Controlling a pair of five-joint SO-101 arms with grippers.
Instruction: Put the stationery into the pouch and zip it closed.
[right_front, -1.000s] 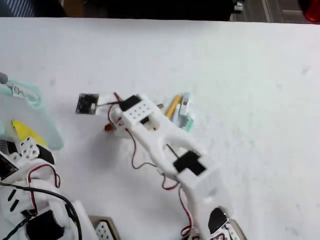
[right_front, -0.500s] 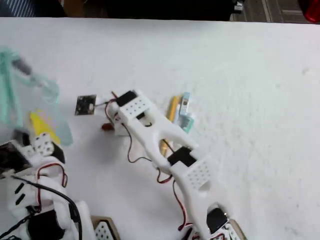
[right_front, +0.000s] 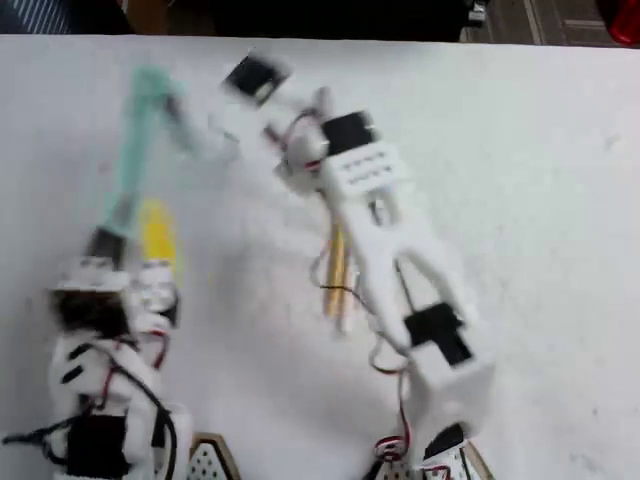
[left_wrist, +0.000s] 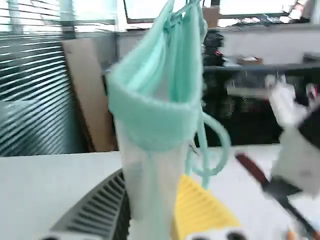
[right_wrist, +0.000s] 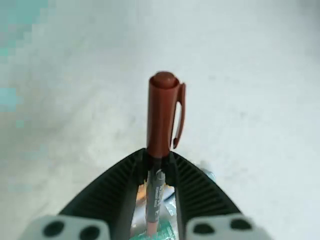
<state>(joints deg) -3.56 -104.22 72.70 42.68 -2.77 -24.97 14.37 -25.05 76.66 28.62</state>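
My left gripper (right_front: 120, 262) at the near left is shut on the lower end of the translucent pouch (right_front: 135, 160). It holds the pouch raised, with the teal-rimmed mouth (left_wrist: 155, 110) open at the top. A yellow finger of that gripper shows at the pouch's lower end. In the right wrist view a pen with a red-brown cap (right_wrist: 162, 115) sticks out between the black jaws of my right gripper (right_wrist: 159, 155), which is shut on it. That gripper (right_front: 228, 128) hangs over the far middle of the table, right of the pouch mouth, with the pen's cap (left_wrist: 252, 170) pointing at the pouch.
A yellow pencil (right_front: 335, 265) lies on the white table (right_front: 540, 200), partly under my right arm (right_front: 400, 260). Small teal pieces (right_wrist: 167, 202) show on the table behind the right jaws. The table's right half is bare.
My right arm lifted the pen off the table and swung it to the far side. My left arm raised the pouch and carried its mouth toward the middle, near the pen.
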